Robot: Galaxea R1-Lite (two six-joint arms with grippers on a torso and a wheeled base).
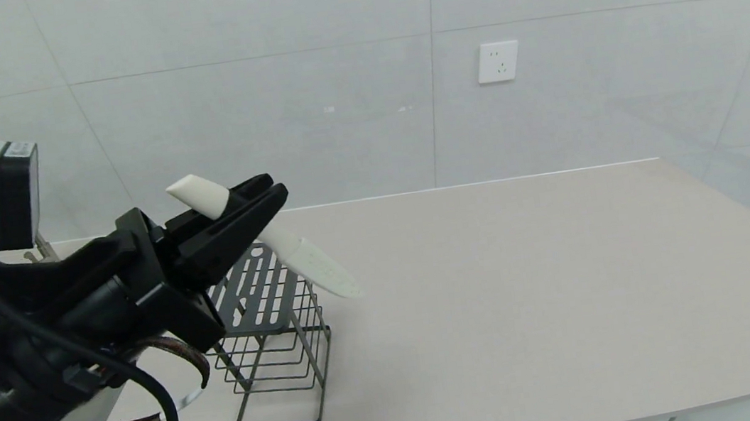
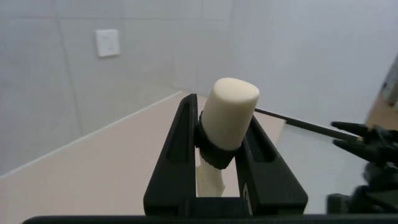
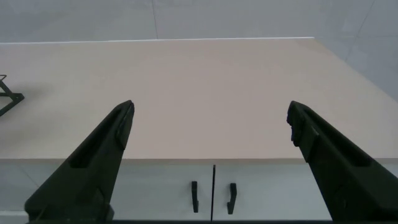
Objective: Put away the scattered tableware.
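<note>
Left claw is clamped on a white, ceramic-looking knife with a rounded cream handle. The grip is taken on the handle, near the blade end. The knife is held in the air, tilted. From the claw, the handle butt sticks out toward 10 o'clock and the blade runs down toward 4 o'clock, tip lowest. The blade is plain white, tapered to a point, with faint print that cannot be read. A dark grey wire rack with a slotted top plate is seen at 7 o'clock of the blade tip, standing on the beige worktop. Whether the blade touches the rack cannot be told. Right claw is spread wide with nothing between its fingers, over the worktop's front edge.
</note>
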